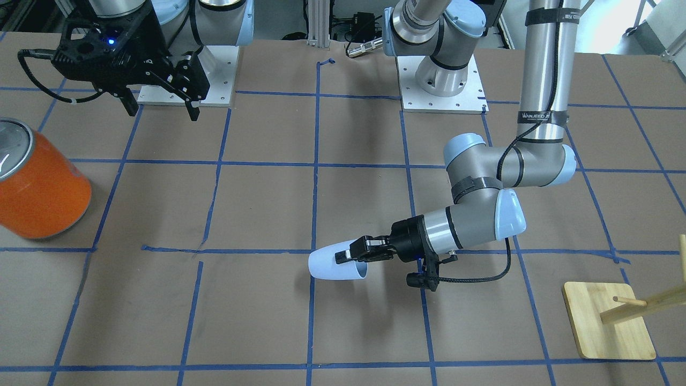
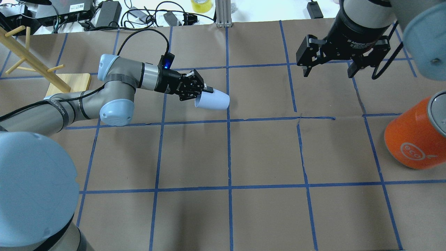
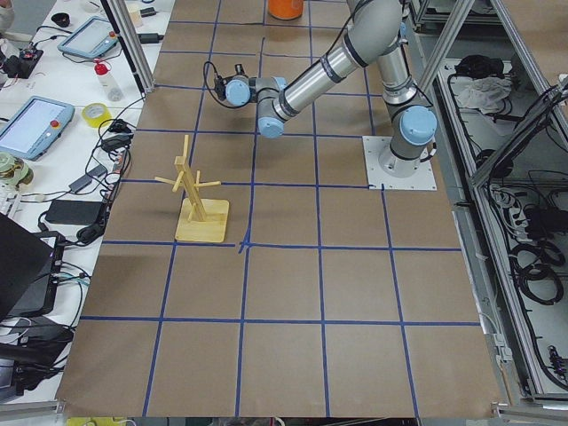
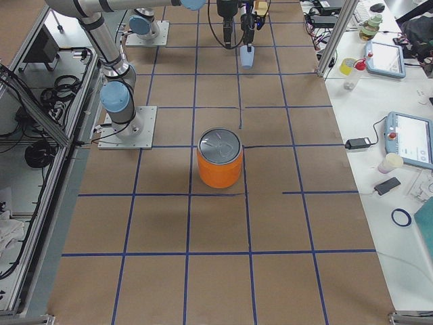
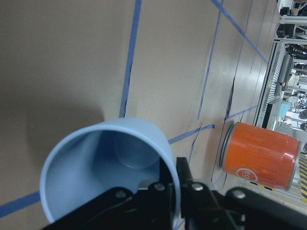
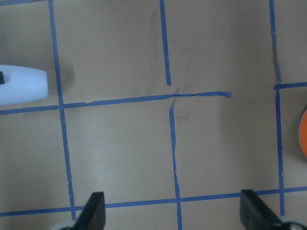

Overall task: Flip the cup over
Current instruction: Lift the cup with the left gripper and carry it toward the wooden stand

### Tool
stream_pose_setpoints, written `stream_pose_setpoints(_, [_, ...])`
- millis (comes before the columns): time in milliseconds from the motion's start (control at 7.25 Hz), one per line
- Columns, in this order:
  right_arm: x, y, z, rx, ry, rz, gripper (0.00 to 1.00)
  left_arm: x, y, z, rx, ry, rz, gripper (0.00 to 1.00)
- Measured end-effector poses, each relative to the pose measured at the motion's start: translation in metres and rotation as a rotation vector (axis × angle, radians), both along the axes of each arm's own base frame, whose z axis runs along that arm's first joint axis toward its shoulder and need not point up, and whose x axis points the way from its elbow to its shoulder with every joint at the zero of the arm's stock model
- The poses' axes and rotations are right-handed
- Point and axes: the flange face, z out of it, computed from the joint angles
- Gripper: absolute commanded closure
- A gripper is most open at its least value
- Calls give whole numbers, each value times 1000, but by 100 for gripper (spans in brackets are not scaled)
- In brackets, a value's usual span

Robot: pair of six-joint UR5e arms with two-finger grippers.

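**Flip cup: mid-flip, pinched by the rim**

The left claw [image 1: 348, 256] is clenched on the rim of the small pale blue-white tapered cup [image 1: 335, 264]. In the left wrist view one finger sits inside the blue mouth and the other outside the wall. That rim pinch makes sense to me, since it lets the wrist roll the cup over without regripping. The cup lies on its side near the middle of the brown paper-covered table [image 1: 257, 321], mouth toward the claw and closed base pointing away. Going by the shadow under it, I'd guess it's lifted well clear of the table, but I can't swear to it.

The right claw [image 1: 162, 110] hangs released with nothing in it, well apart from the action, high over the table.

Room-wise it looks comfy. The large orange can with a silver top [image 1: 40, 187] is well off to one side and the pale wooden peg stand [image 1: 608, 321] is off to the other. It's bare taped grid all round the cup, and no table edge is close.
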Motion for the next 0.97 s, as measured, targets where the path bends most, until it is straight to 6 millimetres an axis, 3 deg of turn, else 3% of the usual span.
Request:
stream_pose_setpoints(276, [0,1,1,-3,1,0,0,1,-22,54,17,-16,97,100])
stream_pose_setpoints(414, [0,1,1,-2,1,1,0,6,-27,69,2,-93,132,100])
stream_pose_setpoints(690, [0,1,0,0,0,2,0,21,-33,86,-61,-285,168,100])
stream_pose_setpoints(966, [0,1,0,1,0,1,0,44,-39,94,-160,-553,65,100])
